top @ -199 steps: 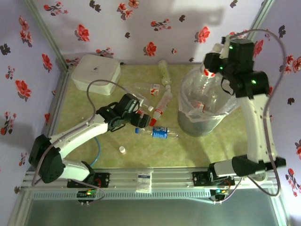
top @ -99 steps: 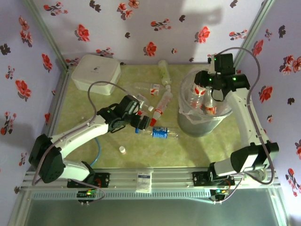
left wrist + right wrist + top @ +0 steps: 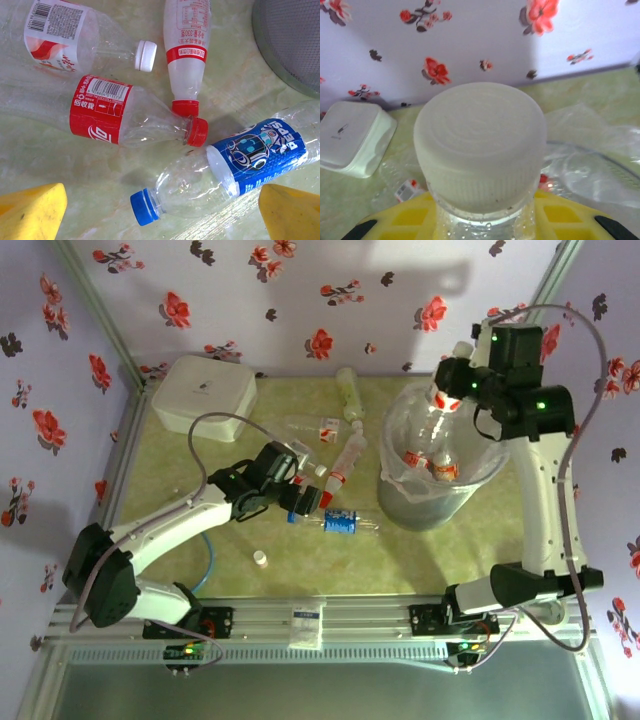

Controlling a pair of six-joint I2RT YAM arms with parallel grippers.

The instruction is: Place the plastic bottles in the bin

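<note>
Right arm's popped back up since half a second ago. It was dipped down inside the bin (image 3: 420, 505), and now the right gripper (image 3: 455, 390) sits over the bin's far rim. Its fingers (image 3: 405, 220) are closed around the neck of a white-capped bottle (image 3: 480, 145), with a red label showing from above. Two other bottles (image 3: 445, 468) lie down in the bin on the clear bag lining.

Left gripper (image 3: 162, 210) hasn't budged. Its fingers are spread wide with nothing in them, hanging right over the blue-label bottle (image 3: 240, 160), which lies flat on the surface (image 3: 200, 540). Just beside that one are a red-label bottle (image 3: 125, 117) and a white bottle with a red cap (image 3: 185, 50), their red caps touching or near enough. A pale green bottle (image 3: 349, 392) lies by the back wall, and the white box (image 3: 203, 392) sits in the far left corner.
</note>
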